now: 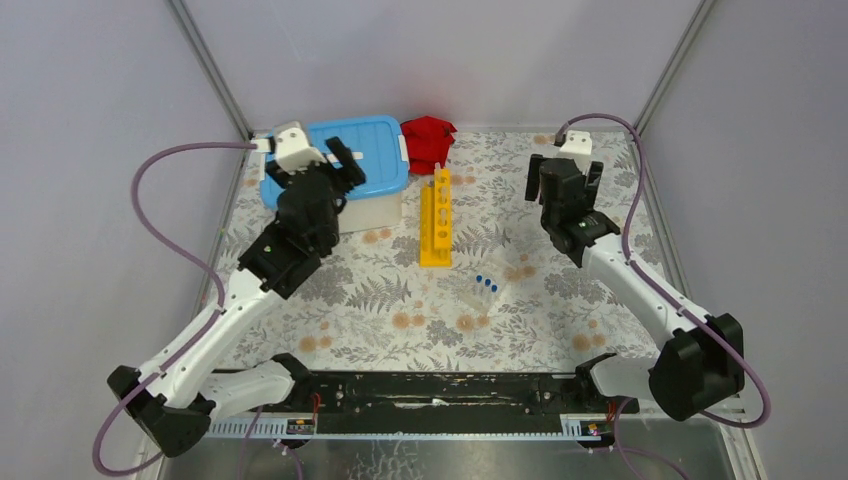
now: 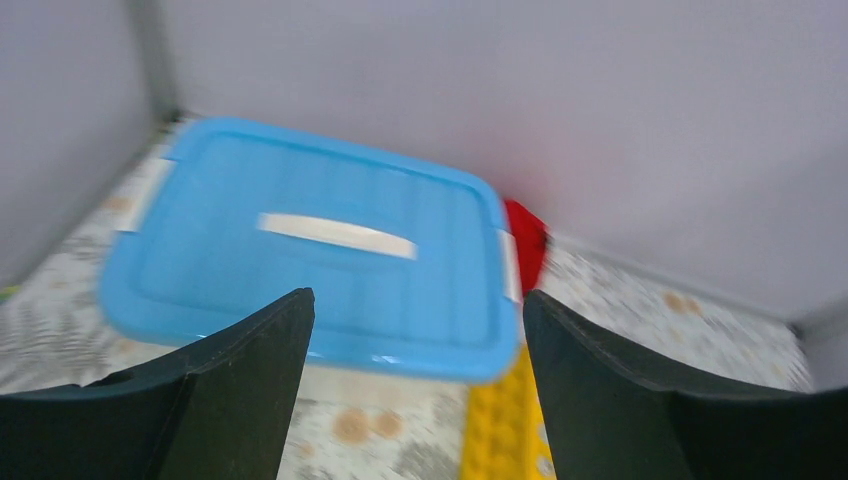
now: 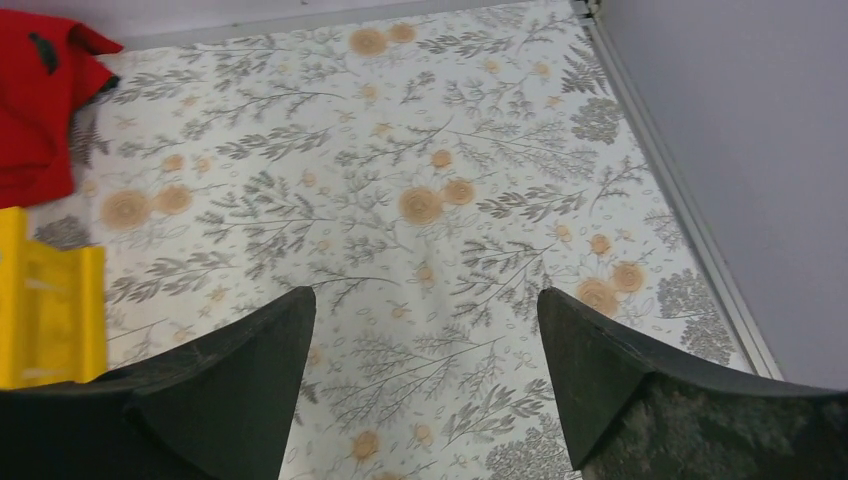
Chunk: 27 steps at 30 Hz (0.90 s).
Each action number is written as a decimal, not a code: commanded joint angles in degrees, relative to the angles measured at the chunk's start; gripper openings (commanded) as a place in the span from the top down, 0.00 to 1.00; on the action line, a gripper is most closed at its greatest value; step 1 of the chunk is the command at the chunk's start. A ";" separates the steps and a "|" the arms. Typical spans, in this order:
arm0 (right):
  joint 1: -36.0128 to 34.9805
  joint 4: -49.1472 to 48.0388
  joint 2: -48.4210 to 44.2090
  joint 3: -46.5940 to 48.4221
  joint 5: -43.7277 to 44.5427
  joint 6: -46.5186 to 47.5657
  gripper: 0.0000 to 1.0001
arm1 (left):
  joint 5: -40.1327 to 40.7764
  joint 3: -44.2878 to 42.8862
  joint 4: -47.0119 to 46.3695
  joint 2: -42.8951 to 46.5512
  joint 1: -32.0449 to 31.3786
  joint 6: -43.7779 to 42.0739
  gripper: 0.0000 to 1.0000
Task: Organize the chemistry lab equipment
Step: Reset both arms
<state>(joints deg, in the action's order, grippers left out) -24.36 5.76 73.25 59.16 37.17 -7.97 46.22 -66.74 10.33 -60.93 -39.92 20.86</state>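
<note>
A white tub with a blue lid (image 1: 375,160) stands at the back left, lid on. My left gripper (image 1: 318,168) hovers over its near side, open and empty; in the left wrist view the gripper (image 2: 415,300) frames the lid (image 2: 320,240). The long yellow holed rack (image 1: 435,220) lies mid-table, its end showing by the tub (image 2: 500,430). A clear tube holder (image 1: 484,290) with several blue-capped tubes sits just in front of the rack. My right gripper (image 1: 565,172) hangs open at the back right, and in its wrist view this gripper (image 3: 425,295) is over bare floral cloth.
A red cloth (image 1: 428,140) lies bunched at the back centre beside the tub, also at the left edge of the right wrist view (image 3: 40,100). Grey walls and metal frame posts close in the table on three sides. The yellow rack (image 3: 40,300) lies left of the right gripper.
</note>
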 commanded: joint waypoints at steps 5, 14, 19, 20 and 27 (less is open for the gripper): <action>5.03 -10.84 0.58 -4.73 3.84 1.44 0.08 | -4.33 6.60 -4.54 2.44 27.13 1.30 0.16; 5.81 -20.57 -6.53 -15.31 -4.97 -2.31 0.00 | -48.30 21.55 -28.10 1.94 36.76 -6.88 0.18; 5.81 -20.36 -4.44 -14.68 -3.76 -4.30 0.00 | -50.25 24.42 -31.46 0.84 36.76 -7.00 0.19; 5.84 -20.16 -3.77 -14.25 -3.15 -4.71 0.00 | -50.03 24.61 -31.66 0.63 36.76 -6.71 0.19; 5.81 -16.37 -0.48 -11.75 0.30 -8.17 0.00 | -50.30 24.78 -31.42 -0.05 36.76 -7.02 0.19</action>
<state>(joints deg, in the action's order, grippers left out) -18.72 -10.41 72.36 44.75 34.39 -13.41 -1.63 -42.52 -15.77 -60.77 -3.42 15.44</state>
